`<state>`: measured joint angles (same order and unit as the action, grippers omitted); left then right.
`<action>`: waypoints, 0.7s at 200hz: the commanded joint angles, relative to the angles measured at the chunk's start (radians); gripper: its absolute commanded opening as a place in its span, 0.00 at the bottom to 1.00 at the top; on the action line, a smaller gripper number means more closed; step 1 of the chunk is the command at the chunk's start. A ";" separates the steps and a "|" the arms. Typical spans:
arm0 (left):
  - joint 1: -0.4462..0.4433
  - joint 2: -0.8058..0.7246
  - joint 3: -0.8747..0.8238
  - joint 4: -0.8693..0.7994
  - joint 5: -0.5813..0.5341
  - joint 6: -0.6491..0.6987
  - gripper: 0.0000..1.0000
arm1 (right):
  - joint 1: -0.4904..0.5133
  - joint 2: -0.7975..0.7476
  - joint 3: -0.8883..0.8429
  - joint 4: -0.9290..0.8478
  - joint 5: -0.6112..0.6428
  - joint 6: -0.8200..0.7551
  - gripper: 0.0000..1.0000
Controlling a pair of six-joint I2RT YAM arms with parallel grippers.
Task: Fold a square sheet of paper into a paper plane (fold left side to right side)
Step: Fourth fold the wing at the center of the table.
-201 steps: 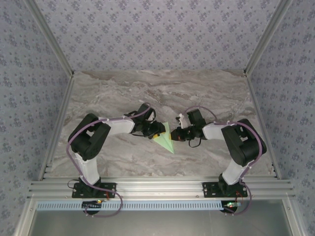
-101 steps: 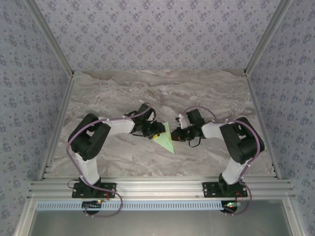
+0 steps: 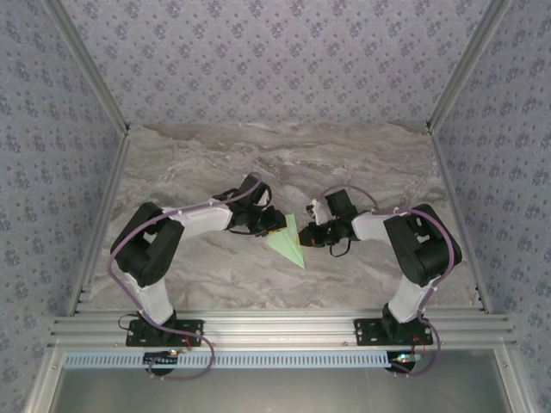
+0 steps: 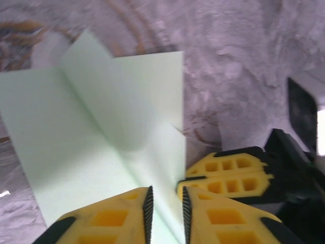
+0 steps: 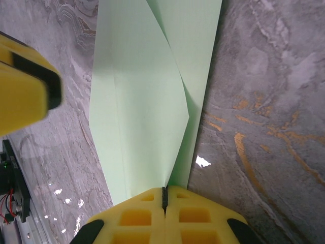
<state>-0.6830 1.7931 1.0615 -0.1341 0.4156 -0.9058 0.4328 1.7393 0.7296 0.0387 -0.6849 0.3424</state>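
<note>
The paper plane is a pale mint-green folded dart lying mid-table, its point toward the near right. In the left wrist view the paper has a raised centre flap. My left gripper hovers just above the paper with a narrow gap between its jaws; in the top view it sits at the plane's left edge. My right gripper is shut on a folded layer of the paper, and it meets the plane's right edge. Its yellow fingers lie just right of my left jaws.
The marble table stretches away behind the plane. Aluminium frame rails run along the near edge and up both sides. Patterned walls close the back and sides. The left finger stands close beside the paper.
My left gripper's jaws have narrowed while rising off the paper, and the left arm's elbow has swung outward to the left. The right gripper has stayed shut on the paper.
</note>
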 commanded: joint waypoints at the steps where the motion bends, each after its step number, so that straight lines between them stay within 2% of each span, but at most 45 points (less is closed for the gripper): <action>1: -0.006 0.007 0.042 0.011 0.044 0.015 0.19 | 0.013 0.042 0.000 -0.085 0.088 -0.034 0.03; 69: -0.012 0.132 0.121 0.054 0.104 0.018 0.15 | 0.022 0.042 0.008 -0.104 0.102 -0.042 0.02; 140: -0.015 0.208 0.135 0.000 0.069 0.056 0.15 | 0.032 0.042 0.022 -0.133 0.118 -0.053 0.03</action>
<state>-0.6903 1.9701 1.1728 -0.1005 0.4931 -0.8856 0.4488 1.7393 0.7567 -0.0124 -0.6521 0.3191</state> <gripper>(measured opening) 0.152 0.030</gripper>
